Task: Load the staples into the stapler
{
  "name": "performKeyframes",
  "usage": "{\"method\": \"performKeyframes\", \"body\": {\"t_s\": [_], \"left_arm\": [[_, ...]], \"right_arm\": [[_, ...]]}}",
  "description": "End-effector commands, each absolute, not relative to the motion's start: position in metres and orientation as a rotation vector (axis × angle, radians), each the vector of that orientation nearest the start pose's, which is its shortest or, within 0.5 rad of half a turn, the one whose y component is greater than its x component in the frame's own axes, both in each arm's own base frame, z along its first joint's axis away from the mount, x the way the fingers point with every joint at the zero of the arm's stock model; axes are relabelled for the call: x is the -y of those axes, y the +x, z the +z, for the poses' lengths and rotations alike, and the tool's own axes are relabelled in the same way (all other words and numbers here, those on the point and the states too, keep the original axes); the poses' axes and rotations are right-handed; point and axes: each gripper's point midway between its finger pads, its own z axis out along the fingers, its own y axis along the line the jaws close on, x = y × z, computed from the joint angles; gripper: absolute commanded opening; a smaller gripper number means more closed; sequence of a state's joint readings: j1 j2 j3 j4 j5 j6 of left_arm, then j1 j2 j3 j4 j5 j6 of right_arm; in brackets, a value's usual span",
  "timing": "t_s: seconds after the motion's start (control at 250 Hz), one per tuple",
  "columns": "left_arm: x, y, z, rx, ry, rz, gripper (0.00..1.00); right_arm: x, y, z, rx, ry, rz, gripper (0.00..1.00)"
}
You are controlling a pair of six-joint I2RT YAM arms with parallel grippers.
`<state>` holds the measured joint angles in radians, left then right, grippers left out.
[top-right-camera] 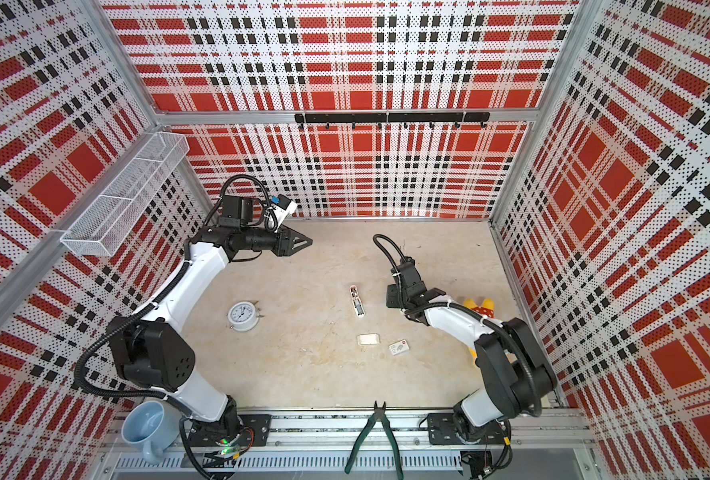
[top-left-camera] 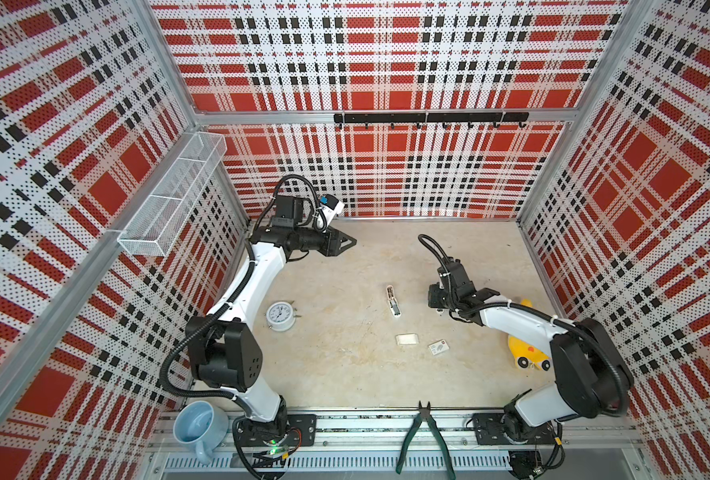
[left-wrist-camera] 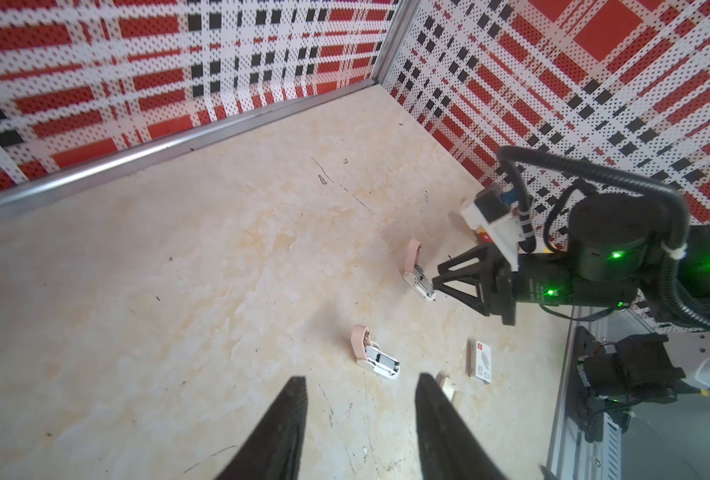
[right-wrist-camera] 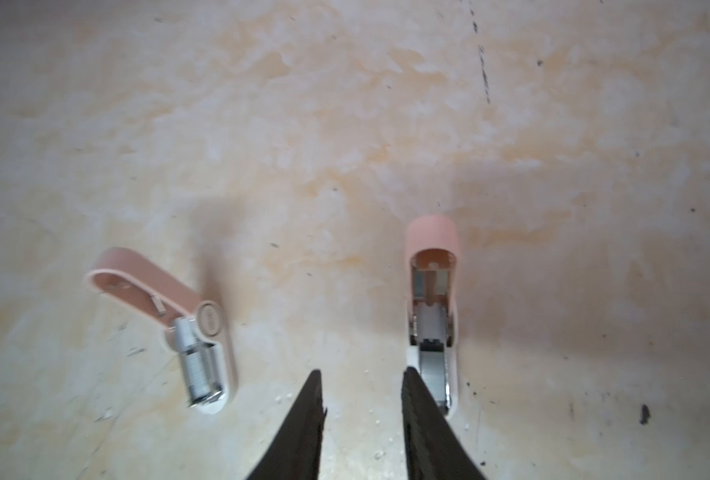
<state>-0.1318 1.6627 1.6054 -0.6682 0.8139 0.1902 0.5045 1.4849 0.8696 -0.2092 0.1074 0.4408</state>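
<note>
Staples (top-left-camera: 407, 339): a small, pale silvery block lying flat on the desk (top-left-camera: 345, 386), a little in front of the middle. Neither claw touches it.
Wire basket (top-left-camera: 170, 199): white mesh, hung on the left wall above the desk.
Mug (top-left-camera: 197, 426): pale blue, at the front left corner beside the left arm's base.
Alarm clock (top-left-camera: 280, 316): white and round, lying face up on the desk just beside the left arm.
Left claw (left-wrist-camera: 359, 378): held over the back left of the desk and pointing toward the middle. Its fingers are parted with a clear gap and nothing is between them.
Stapler (top-left-camera: 392, 300): mid-desk, behind the staples and apart from them. It is swung open, with the pink lid folded back and the metal channel showing in the white base.
Cardboard sleeve (top-left-camera: 438, 347): white with a red mark, flat on the desk just right of the staples and not touching them.
Pliers (top-left-camera: 423, 415): green handles, lying across the front rail with the nose toward the desk.
Right claw (right-wrist-camera: 361, 372): pointing down at the desk just right of the stapler. The fingers are narrow but apart, with bare desk between them, and they grip nothing.
Second stapler (right-wrist-camera: 432, 291): the same pink and white, also open, lying right at the right claw. One finger (right-wrist-camera: 432, 440) overlaps its white end, but I cannot tell whether it touches. The claw hides this stapler in both top views.
Yellow toy (top-left-camera: 525, 353): on the right side of the desk, partly behind the right arm.
</note>
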Motion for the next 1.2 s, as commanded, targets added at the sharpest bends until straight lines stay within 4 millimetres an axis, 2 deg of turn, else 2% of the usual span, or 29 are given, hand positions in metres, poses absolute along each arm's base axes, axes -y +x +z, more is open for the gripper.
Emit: {"method": "performKeyframes", "body": {"t_s": [0.0, 0.132, 0.284, 0.604, 1.196], "left_arm": [[0.168, 0.422, 0.283, -2.082, 0.78, -0.892, 0.47], [0.162, 0.426, 0.273, -2.122, 0.781, -0.909, 0.49], [0.164, 0.423, 0.263, -2.136, 0.787, -0.921, 0.55], [0.166, 0.418, 0.262, -2.142, 0.827, -0.891, 0.6], [0.169, 0.412, 0.252, -2.164, 0.845, -0.915, 0.6]], "right_arm": [[-0.213, 0.352, 0.134, -2.336, -0.192, 0.499, 0.37], [-0.245, 0.34, 0.131, -2.345, -0.296, 0.621, 0.46], [-0.275, 0.332, 0.111, -2.366, -0.398, 0.628, 0.51], [-0.283, 0.335, 0.069, -2.434, -0.458, 0.551, 0.54], [-0.288, 0.343, 0.048, -2.46, -0.531, 0.488, 0.55]]}}
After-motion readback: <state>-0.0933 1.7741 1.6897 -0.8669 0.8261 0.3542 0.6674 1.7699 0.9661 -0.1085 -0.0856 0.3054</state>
